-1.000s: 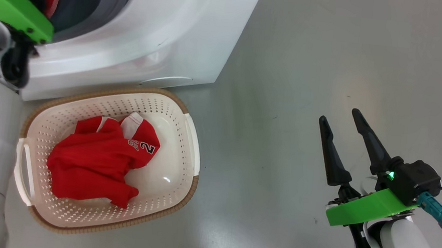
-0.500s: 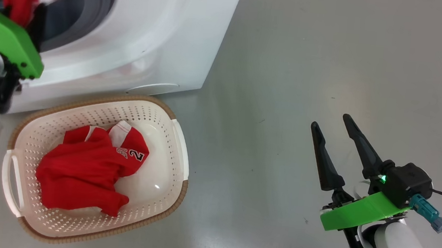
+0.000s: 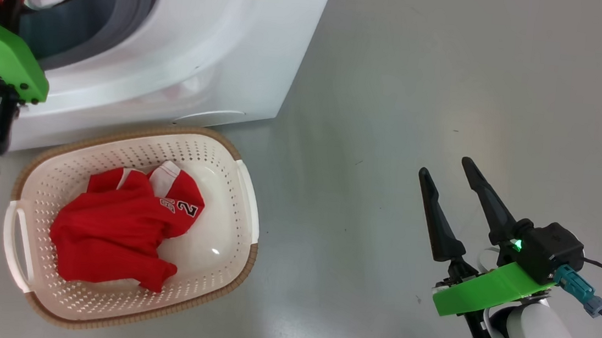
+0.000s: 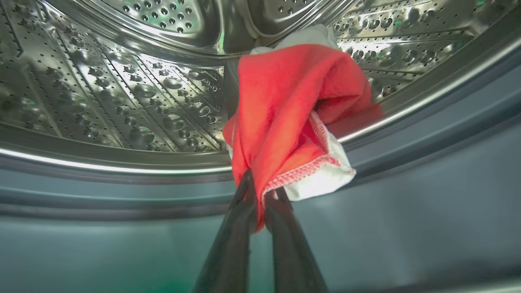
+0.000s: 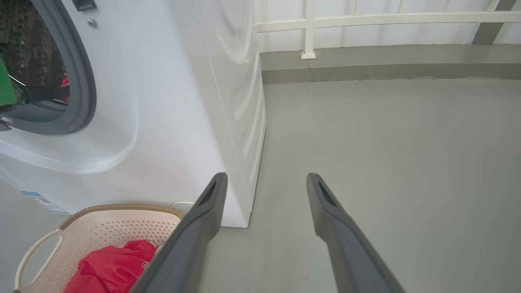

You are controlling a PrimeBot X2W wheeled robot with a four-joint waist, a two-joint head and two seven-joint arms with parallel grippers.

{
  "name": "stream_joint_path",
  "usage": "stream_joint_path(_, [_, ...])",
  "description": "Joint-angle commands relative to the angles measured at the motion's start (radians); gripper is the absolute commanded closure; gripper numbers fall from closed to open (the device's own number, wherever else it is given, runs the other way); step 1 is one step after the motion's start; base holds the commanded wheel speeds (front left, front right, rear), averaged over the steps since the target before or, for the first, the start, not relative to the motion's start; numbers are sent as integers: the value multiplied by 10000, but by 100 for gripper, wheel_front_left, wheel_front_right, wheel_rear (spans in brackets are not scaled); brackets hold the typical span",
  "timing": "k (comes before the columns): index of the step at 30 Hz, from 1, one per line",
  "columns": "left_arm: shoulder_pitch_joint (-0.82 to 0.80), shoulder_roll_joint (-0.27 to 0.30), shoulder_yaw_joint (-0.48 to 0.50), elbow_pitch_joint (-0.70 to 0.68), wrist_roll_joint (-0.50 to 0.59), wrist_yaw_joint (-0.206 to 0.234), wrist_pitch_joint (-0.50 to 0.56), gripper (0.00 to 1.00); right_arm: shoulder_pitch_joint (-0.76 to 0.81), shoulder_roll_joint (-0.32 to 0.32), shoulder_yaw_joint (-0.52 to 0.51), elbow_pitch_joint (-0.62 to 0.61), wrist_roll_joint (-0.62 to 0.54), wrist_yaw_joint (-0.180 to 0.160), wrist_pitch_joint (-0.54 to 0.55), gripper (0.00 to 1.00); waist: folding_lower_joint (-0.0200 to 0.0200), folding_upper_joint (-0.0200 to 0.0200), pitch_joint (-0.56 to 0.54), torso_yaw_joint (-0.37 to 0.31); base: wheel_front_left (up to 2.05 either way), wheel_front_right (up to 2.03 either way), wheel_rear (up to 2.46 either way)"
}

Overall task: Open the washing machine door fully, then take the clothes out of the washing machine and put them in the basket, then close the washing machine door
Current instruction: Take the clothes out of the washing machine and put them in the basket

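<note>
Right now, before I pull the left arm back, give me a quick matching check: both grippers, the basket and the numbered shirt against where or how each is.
1 left gripper
2 right gripper
3 numbered shirt
4 basket

A on the floor by the washing machine
B open, over bare floor
C shut on a red and white garment at the drum
D lying in the basket

Pairs: 1-C, 2-B, 3-D, 4-A

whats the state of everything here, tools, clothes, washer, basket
left tool, shut on the red and white garment
red and white garment, hanging at the mouth of the drum
right tool, open, empty, above the floor
washing machine, front opening uncovered
basket, upright on the floor
numbered red garment, crumpled inside the basket
</note>
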Motion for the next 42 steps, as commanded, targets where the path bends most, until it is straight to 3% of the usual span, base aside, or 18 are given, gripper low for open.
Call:
stream_joint_path(1, [-201,421,136,-77,35,48,-446,100,117,-80,159,-169,89,62,-65,0,0,0,-37,55,0,0,0])
stream_joint_path(12, [376,275,237,-520,48,-76,-1452,100,37,-66,183,-30,95,62,-65,0,0,0,-503,422,0,0,0])
stream_joint_path(24, [2774,73,2062,-4026,647,-7,-1468,100,152,-73,103,155,87,62,-65,0,0,0,-1484,962,0,0,0])
stream_joint_path(42, [6400,-917,4404,-8177,2439,-77,-1469,100,893,-41,-151,368,104,62,-65,0,0,0,-3285,1221,0,0,0])
